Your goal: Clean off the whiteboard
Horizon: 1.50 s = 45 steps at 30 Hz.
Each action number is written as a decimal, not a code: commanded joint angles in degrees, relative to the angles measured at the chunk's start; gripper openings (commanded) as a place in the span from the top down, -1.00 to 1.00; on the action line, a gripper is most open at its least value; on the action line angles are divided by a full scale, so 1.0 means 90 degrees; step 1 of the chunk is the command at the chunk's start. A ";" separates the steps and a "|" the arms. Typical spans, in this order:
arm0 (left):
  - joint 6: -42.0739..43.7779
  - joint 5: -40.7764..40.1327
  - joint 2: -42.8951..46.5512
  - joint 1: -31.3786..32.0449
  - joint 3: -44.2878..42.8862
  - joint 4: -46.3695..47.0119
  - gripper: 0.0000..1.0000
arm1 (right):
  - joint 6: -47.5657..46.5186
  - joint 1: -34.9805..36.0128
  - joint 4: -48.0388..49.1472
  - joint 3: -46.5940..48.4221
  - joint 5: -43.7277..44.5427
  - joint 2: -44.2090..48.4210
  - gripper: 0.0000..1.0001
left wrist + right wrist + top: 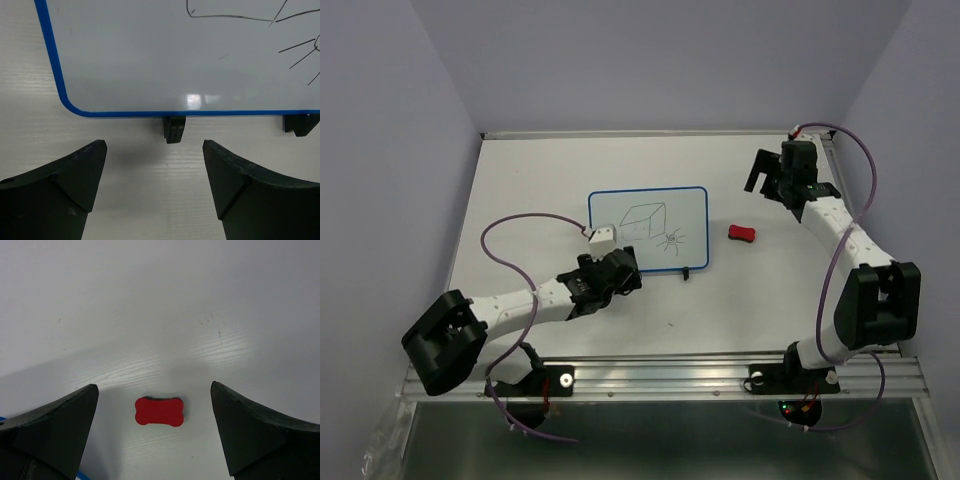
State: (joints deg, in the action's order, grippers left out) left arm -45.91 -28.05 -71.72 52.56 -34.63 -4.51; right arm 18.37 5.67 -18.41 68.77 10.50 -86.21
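Note:
The whiteboard (648, 227) stands at the table's middle, white with a blue rim, with a black cube and a sun-like scribble drawn on it. In the left wrist view the whiteboard (175, 60) fills the top, with two black feet (174, 128) along its near edge. My left gripper (626, 268) is open and empty just short of that near edge, its jaws (154, 145) over bare table. A small red bone-shaped eraser (742, 233) lies right of the board. My right gripper (765, 178) is open and empty, raised beyond the eraser (159, 411), which shows between its jaws.
The white table (540, 180) has a raised metal rim along the back and right sides. Purple walls stand close on the left, back and right. A purple cable (510, 232) loops from the left arm over the table.

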 commanded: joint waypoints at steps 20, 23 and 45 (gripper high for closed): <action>0.0024 -0.0563 -0.1571 0.0352 -0.0478 0.0981 -0.12 | -0.0869 -0.0015 0.0278 0.0161 -0.0376 -0.0538 -1.00; -0.0240 -0.0925 -0.1659 0.0371 -0.0615 0.0679 -0.08 | -0.1034 -0.0015 0.0259 0.0161 -0.0522 -0.0586 -1.00; -0.0952 -0.1599 -0.2469 0.0801 -0.1064 -0.0004 0.32 | -0.1435 -0.0015 0.0132 0.0230 -0.0893 -0.0919 -1.00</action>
State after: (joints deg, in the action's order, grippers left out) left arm -50.26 -39.18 -92.31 58.94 -41.80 -0.89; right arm 7.84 5.67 -18.46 68.88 4.36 -94.17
